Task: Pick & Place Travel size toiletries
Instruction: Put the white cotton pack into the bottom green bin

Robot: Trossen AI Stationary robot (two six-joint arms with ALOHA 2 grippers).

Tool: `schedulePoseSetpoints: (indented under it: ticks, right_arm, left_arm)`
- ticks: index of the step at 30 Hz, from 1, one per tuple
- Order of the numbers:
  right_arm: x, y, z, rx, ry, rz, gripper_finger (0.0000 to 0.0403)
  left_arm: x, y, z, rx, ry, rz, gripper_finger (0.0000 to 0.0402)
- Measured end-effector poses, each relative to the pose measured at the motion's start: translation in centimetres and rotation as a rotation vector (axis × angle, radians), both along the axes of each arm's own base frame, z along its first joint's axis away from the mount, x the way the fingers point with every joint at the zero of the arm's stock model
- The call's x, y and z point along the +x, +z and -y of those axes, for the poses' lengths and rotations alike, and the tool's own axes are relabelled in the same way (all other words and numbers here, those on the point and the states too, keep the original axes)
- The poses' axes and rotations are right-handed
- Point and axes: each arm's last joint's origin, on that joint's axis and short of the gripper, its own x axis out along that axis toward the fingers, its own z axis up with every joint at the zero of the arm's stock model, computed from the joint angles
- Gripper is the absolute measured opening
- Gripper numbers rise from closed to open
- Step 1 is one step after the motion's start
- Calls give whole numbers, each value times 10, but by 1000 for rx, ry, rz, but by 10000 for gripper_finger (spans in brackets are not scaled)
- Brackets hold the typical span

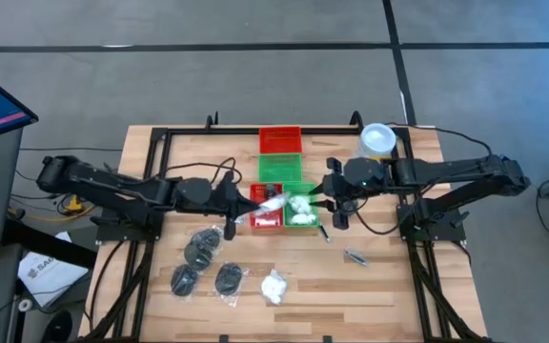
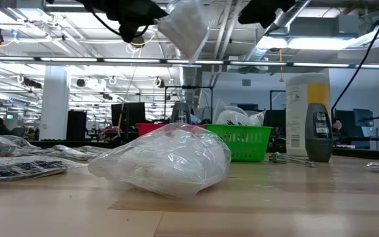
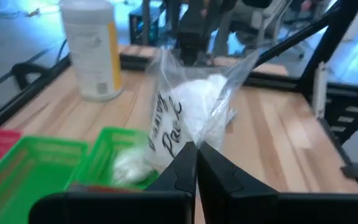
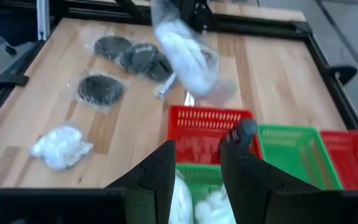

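My left gripper [image 1: 244,208] is shut on a clear packet of white puffs [image 3: 190,107], which is in the air over the near red tray [image 1: 266,218]; the same packet [image 2: 185,26] shows at the top of the low view. My right gripper [image 4: 194,167] is open and hovers at the near green tray [image 1: 302,211], which holds white puffy lumps. On the table lie four packets with dark discs [image 1: 203,246], one packet of white puffs [image 1: 274,286] and thin sticks [image 1: 355,255]. My left gripper pinches the packet between its two fingers at the clear plastic edge [image 3: 191,138] of the end nearest to it. The fingers come from the table's left, roughly level. The packet is lifted clear, and its puffy bulk [image 4: 184,50] reaches out past the fingertips.
A far red tray [image 1: 280,139] and a green tray [image 1: 281,170] stand behind the near pair. The yellow canister with a white lid [image 1: 376,141] stands at the far right, with a small dark bottle [image 2: 319,133] near it. A black frame [image 1: 160,143] rims the table.
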Motion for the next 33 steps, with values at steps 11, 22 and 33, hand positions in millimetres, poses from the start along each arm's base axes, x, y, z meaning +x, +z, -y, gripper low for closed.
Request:
schedulePoseSetpoints:
  ticks: [11, 22, 33]
  right_arm:
    - [15, -10, -4, -30, 31, -3, 118]
    - [20, -11, -15, -82, 114, 21, 118]
    - [21, -9, -16, -90, 117, 47, 113]
  left_arm:
    - [23, -14, 5, -6, -55, 49, 0]
    - [28, -17, 5, -8, -68, 67, 0]
    - [29, -11, 5, 7, -86, 120, 0]
